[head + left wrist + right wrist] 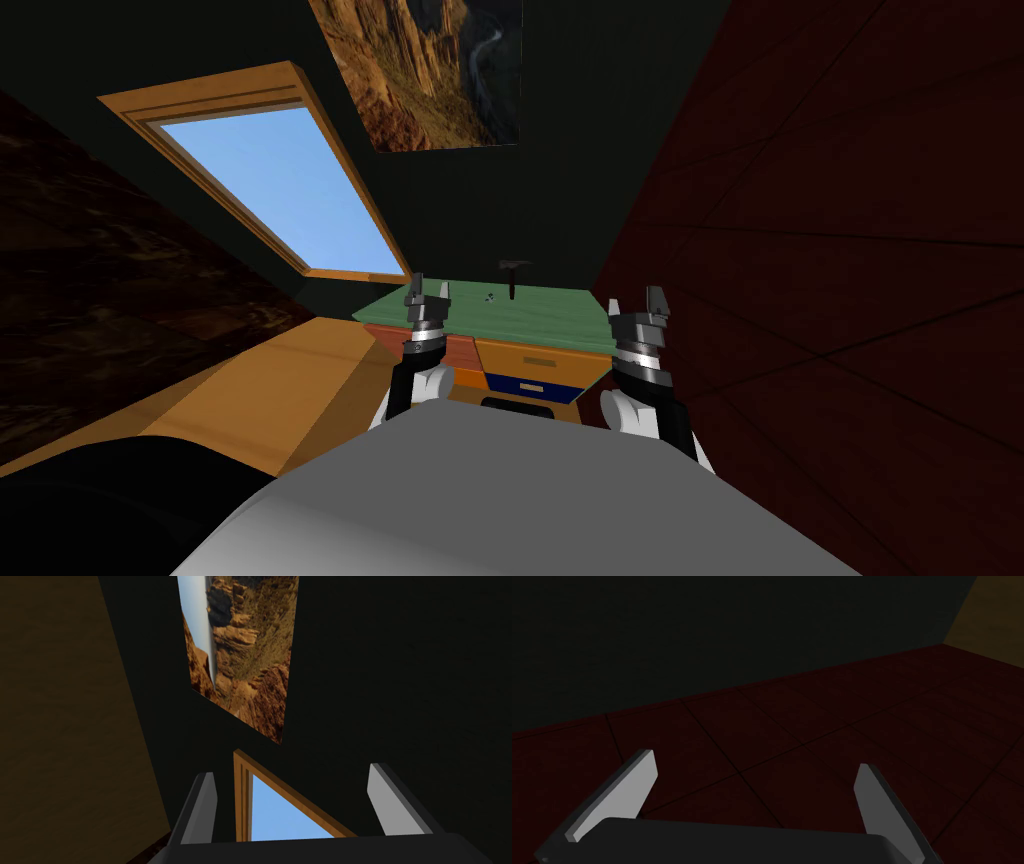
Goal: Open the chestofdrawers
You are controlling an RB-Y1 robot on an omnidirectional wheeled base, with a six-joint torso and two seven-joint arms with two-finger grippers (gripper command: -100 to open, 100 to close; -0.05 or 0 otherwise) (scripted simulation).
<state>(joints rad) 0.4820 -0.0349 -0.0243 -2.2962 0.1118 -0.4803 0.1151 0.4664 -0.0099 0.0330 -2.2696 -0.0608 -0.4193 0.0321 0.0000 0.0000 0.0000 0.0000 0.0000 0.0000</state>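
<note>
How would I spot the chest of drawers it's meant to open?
Find the wood-framed, sky-blue window. Right of its lower corner stands the chest of drawers. Nothing else has its green top, orange fronts and one blue drawer.

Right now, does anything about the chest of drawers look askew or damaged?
Nothing stands out. The chest of drawers looks intact, drawer fronts shut; a dark T-shaped item stands upright on its green top.

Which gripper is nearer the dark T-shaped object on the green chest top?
Left, seemingly. The left gripper is raised at the left corner of the green top, the right gripper past its right edge, farther from the T-shaped object.
</note>
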